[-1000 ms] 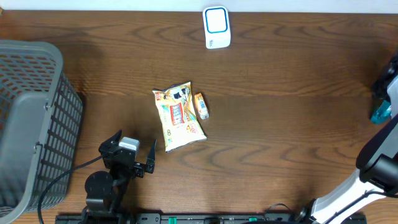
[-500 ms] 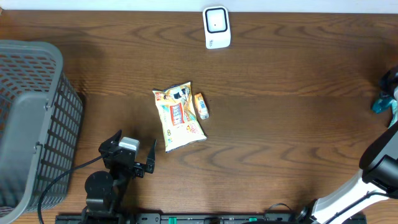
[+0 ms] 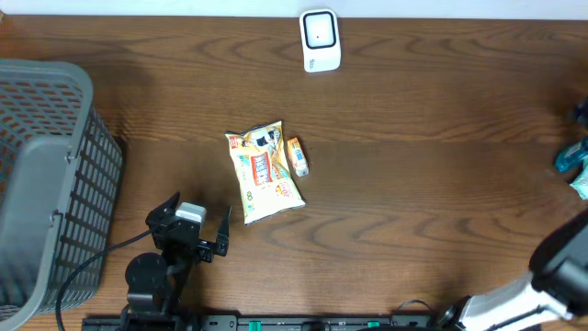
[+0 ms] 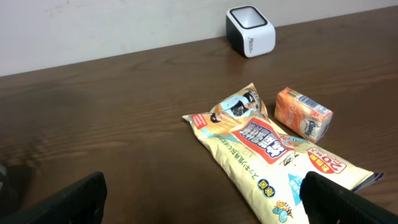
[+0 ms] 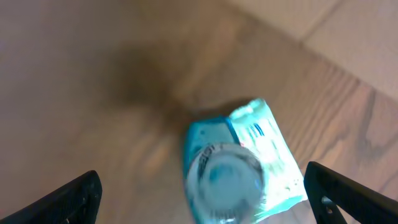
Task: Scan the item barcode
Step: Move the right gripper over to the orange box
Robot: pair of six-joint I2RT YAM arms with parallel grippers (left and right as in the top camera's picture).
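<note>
Right jaws have spread; teal packet (image 5: 264,146) sits below, between them.

Teal-and-white packet (image 5: 239,163) at far right

One white scanner (image 3: 321,40) is standing at the far edge of the tabletop (image 3: 413,211). One yellow snack bag (image 3: 263,172) is lying near the middle. One small orange box (image 3: 297,155) is lying just beside the bag. One blue-green pack (image 3: 570,158) is showing at the right edge. One gray basket (image 3: 46,184) is sitting at the left edge. Two robot arms are reaching in from the near edge: the left arm (image 3: 152,276) toward the left corner, and the right arm (image 3: 556,262) at the right corner.
</note>
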